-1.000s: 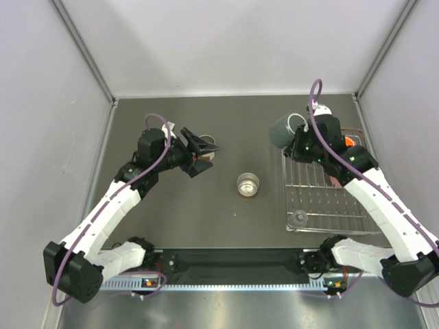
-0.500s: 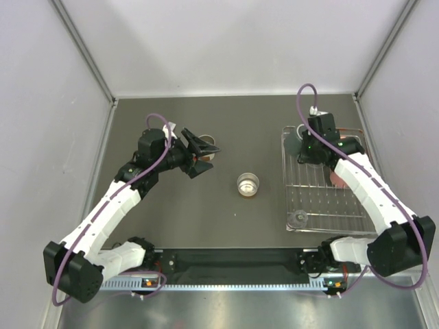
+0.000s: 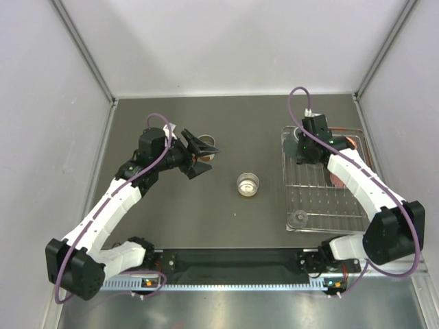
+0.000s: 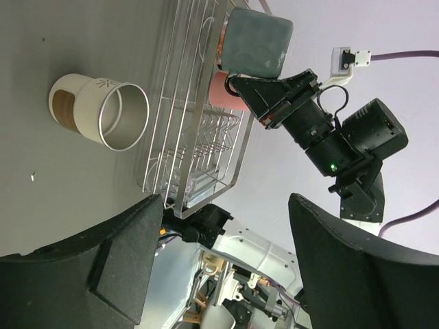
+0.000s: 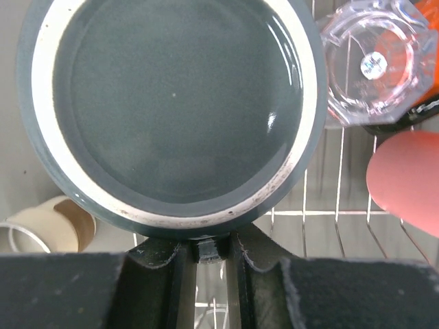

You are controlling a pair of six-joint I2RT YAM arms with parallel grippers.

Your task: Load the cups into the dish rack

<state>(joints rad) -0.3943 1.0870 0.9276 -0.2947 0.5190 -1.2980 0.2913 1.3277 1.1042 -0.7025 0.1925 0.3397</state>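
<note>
My right gripper (image 3: 300,148) is shut on the handle of a dark green cup (image 5: 171,103), held over the far left corner of the silver wire dish rack (image 3: 322,205). The cup also shows in the left wrist view (image 4: 257,44). In the rack are a pink cup (image 3: 337,177), an orange cup (image 3: 350,142) under a clear one (image 5: 374,65), and another clear cup (image 3: 298,219). A steel-rimmed cup (image 3: 248,184) stands on the table's middle. My left gripper (image 3: 200,155) is open and empty over another steel-rimmed cup (image 3: 207,145).
The rack's raised rim (image 4: 206,199) faces the middle cup (image 4: 103,113), which looks cream and brown on the outside. Grey walls close the table at the back and both sides. Both arm bases sit at the near edge.
My right arm has swung the dark green cup from high beside the rack's far left corner to low over that corner. The left arm has not moved.
</note>
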